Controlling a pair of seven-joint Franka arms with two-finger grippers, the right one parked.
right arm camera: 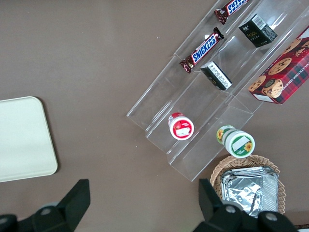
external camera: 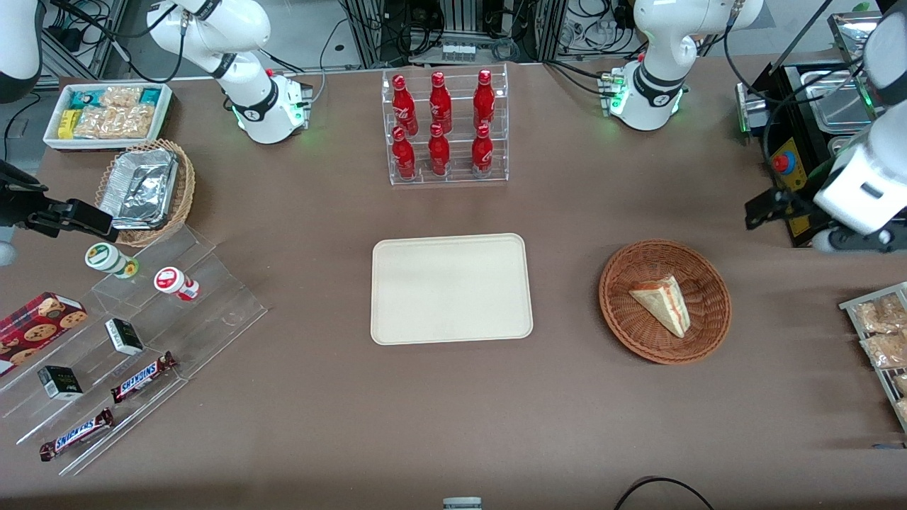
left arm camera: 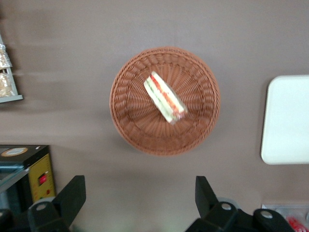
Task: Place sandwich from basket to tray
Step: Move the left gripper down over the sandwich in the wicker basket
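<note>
the sandwich (external camera: 662, 302) (left arm camera: 164, 97) lies flat in the basket (external camera: 665, 301) (left arm camera: 126, 92) on the worktop (external camera: 453, 397). the tray (external camera: 451, 288) (left arm camera: 286, 121) sits near the basket, apart from it. the gripper (left arm camera: 139, 198) hovers above the worktop beside the basket, jaws spread wide and released, holding nothing.

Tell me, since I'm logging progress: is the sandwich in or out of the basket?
In: the sandwich lies inside the basket; the open gripper is above.
</note>
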